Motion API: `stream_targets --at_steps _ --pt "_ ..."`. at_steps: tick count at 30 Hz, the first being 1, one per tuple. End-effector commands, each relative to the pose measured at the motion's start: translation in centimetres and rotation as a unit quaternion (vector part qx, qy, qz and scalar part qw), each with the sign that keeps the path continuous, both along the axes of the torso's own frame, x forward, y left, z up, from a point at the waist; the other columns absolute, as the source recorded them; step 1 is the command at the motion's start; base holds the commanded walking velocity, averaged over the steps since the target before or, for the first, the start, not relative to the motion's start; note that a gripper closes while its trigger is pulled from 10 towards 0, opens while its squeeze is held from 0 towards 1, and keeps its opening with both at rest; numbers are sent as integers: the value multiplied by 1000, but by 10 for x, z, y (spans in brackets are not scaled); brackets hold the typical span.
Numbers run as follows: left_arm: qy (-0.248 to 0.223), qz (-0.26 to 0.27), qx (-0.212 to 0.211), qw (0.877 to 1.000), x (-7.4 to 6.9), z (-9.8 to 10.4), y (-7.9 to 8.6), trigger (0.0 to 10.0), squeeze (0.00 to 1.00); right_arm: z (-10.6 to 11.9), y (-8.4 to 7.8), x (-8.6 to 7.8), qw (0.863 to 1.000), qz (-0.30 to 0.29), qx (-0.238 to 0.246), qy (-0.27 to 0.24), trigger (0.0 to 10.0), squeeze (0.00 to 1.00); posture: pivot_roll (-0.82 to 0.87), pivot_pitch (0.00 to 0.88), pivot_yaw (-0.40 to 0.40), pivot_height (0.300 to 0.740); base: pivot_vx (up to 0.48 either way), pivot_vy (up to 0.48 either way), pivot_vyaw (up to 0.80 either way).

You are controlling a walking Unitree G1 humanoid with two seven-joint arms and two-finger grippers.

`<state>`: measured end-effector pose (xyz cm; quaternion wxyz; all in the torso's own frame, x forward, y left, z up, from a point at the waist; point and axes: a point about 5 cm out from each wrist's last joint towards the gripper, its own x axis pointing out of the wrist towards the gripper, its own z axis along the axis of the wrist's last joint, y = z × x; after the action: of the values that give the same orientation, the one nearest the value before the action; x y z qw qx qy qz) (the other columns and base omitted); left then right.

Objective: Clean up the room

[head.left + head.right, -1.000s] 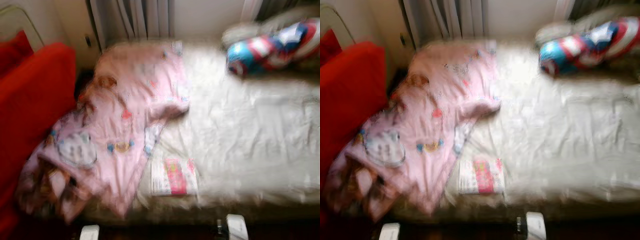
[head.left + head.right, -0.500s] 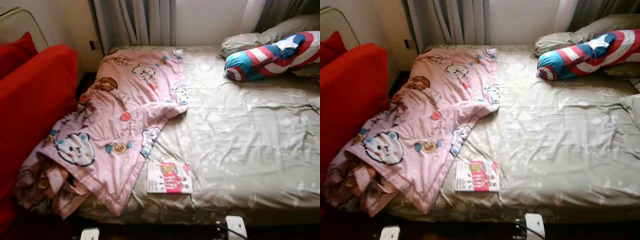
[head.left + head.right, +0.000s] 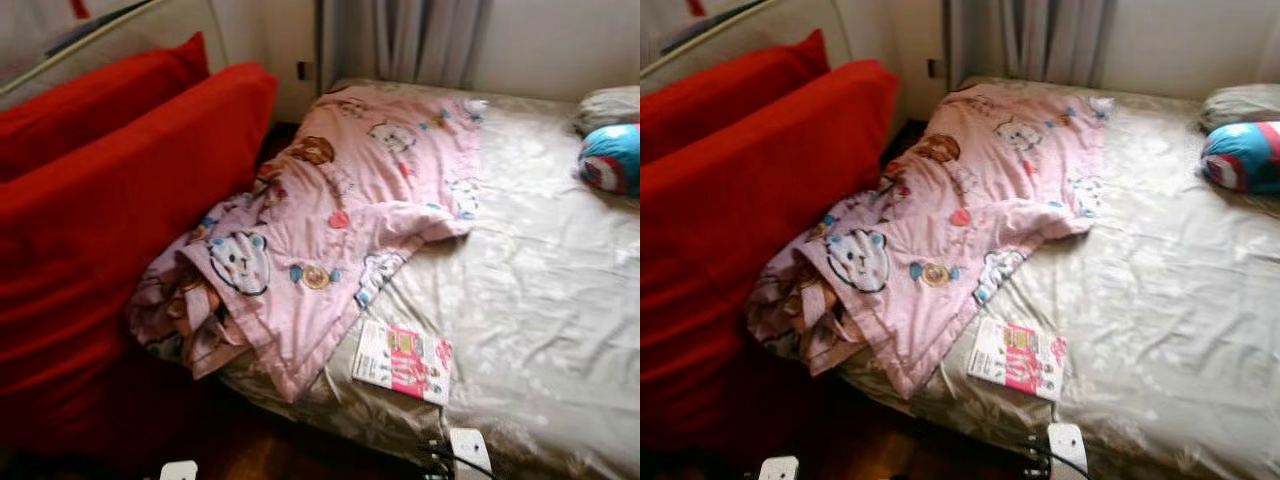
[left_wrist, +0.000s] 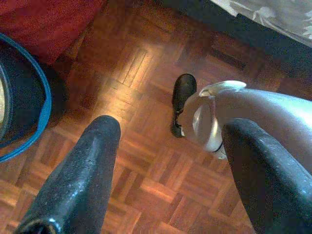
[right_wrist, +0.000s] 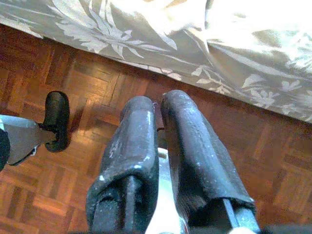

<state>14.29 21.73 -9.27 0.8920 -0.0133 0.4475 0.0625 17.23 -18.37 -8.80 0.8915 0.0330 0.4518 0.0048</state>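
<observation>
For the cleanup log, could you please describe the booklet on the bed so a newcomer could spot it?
Start at the bed with its pale floral sheet. By its near edge, just beside the pink cartoon blanket, lies the booklet. It is the only flat, white-and-pink printed item there.

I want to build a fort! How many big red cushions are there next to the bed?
2. One big red cushion leans right beside the bed, touching the pink blanket. The other red cushion stands behind it, nearer the wall. More could be hidden past the picture's edge.

Grey curtain (image 3: pixel 415 40), parquet floor (image 5: pixel 97 97)
</observation>
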Motion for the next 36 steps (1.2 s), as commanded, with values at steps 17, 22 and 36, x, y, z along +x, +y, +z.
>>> stream_targets --at_steps 17,22,36 --pt "9 4 -3 1000 -4 -2 1 10000 0 -3 0 -7 1000 -4 1 10 10000 0 -7 104 5 740 118 0 225" --pt "9 4 -3 1000 -4 -2 1 10000 0 -3 0 -7 1000 -4 3 6 10000 0 -7 102 8 740 253 0 0" --pt "-16 -3 -8 1000 0 1 1 10000 0 1 1 -2 1000 -12 9 -26 10000 0 5 101 7 740 54 0 0"
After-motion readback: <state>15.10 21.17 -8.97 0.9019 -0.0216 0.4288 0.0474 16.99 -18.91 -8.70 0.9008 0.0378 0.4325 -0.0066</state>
